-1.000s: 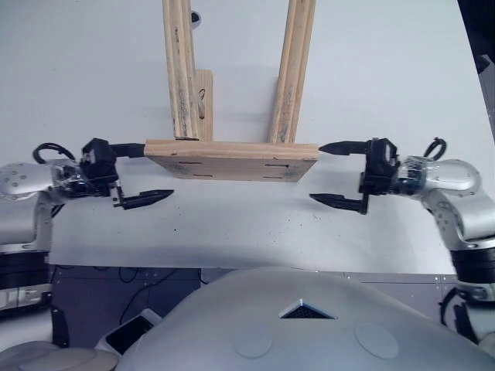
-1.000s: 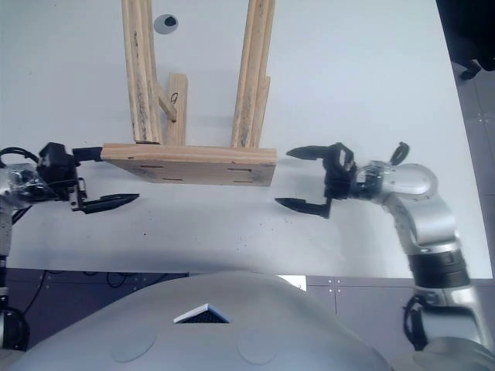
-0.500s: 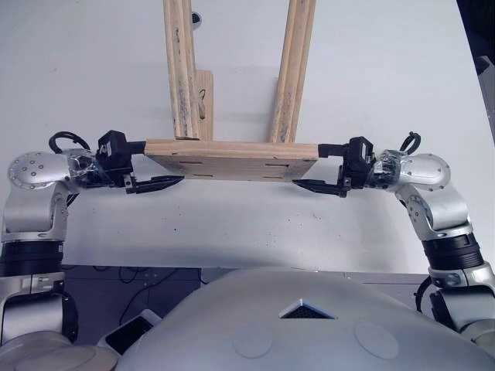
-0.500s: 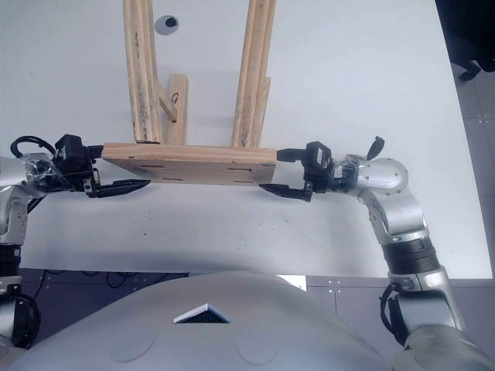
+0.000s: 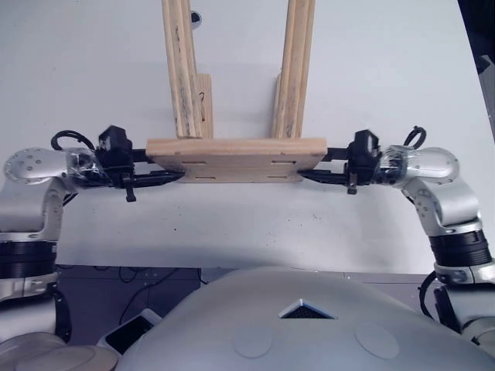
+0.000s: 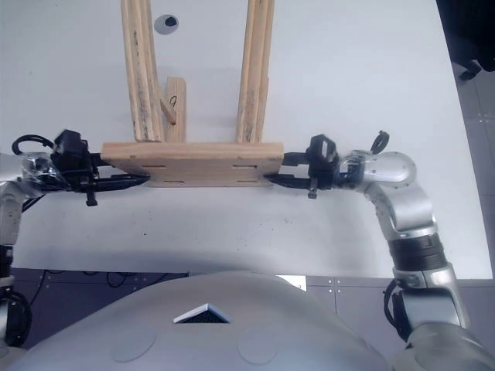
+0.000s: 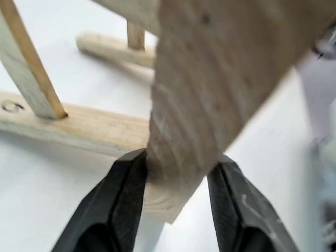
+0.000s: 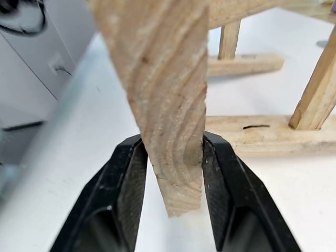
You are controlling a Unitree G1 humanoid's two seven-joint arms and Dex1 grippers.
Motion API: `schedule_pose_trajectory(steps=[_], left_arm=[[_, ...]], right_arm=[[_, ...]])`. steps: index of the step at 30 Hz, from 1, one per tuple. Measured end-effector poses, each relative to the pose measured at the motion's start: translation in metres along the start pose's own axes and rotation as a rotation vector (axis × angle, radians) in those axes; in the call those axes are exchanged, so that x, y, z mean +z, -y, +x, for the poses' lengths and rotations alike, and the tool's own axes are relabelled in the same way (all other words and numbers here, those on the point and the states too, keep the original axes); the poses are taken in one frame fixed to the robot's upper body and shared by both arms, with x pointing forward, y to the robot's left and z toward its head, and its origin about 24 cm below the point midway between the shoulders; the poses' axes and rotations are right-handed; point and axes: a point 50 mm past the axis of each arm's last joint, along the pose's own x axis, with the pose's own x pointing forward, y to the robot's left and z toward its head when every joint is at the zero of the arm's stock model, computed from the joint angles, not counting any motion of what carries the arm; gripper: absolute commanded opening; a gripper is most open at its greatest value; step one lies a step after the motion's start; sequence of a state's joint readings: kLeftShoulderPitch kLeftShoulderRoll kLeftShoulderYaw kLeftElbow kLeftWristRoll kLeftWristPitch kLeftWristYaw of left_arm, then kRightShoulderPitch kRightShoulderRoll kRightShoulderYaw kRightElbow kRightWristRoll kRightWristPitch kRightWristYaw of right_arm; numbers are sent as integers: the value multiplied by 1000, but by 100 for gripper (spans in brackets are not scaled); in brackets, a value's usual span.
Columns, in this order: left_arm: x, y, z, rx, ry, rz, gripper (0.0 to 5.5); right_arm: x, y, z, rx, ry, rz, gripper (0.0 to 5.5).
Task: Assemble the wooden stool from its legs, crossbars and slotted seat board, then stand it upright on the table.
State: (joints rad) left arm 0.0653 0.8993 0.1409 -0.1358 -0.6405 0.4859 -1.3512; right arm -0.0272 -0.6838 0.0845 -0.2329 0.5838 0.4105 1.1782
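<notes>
The wooden stool lies on its side on the white table, its slotted seat board (image 5: 236, 158) facing me on edge and two legs (image 5: 181, 69) running away from me, joined by crossbars (image 7: 79, 126). My left gripper (image 5: 158, 166) is shut on the seat board's left end, both fingers (image 7: 123, 194) pressing its faces. At the opposite end my right gripper (image 5: 321, 165) is shut on the board the same way, its fingers (image 8: 128, 189) clamping its faces.
A short wooden part of the stool shows beside the left leg. A small round grey disc (image 6: 164, 23) sits on the table far back. The table's front edge (image 5: 247, 267) runs well below the seat board.
Both grippers moved inward from open positions beside the board and shut on its two ends. The seat board has tipped slightly and risen a little.
</notes>
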Motion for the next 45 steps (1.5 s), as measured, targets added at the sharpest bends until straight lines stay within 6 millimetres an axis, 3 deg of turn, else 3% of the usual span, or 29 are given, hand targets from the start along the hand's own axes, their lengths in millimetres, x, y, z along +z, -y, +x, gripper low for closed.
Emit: schedule_pose_trajectory(steps=[6,10,15,19,24,25,26,28,31,40,42,45], left_arm=[[54,12,-12,-173,194,-362,144],[92,-11,-10,-321,209,-646,133],[121,-38,4,-366,139,-915,133],[121,-55,11,-355,192,-1019,132],[125,-69,22,-330,237,-1081,131],[126,-71,26,-328,245,-1090,131],[128,-74,30,-322,255,-1081,167],[129,-80,40,-300,276,-1053,195],[134,-91,63,-257,299,-968,250],[136,-104,41,-127,461,-909,382],[131,-107,25,-89,547,-900,419],[137,-111,-4,-57,782,-837,461]], right_arm=[[71,11,-29,114,77,359,143],[116,33,-37,164,50,576,141],[146,62,-44,133,-69,812,141],[152,94,-36,105,-38,826,143],[158,113,-31,-4,-6,752,153],[159,115,-34,-34,2,730,194],[160,117,-34,-51,-2,705,218],[174,125,-30,-172,-68,525,257],[183,140,-6,-366,-121,346,317],[178,150,-2,-483,7,374,461],[174,151,-14,-487,140,434,499],[180,148,-62,-484,466,498,539]])
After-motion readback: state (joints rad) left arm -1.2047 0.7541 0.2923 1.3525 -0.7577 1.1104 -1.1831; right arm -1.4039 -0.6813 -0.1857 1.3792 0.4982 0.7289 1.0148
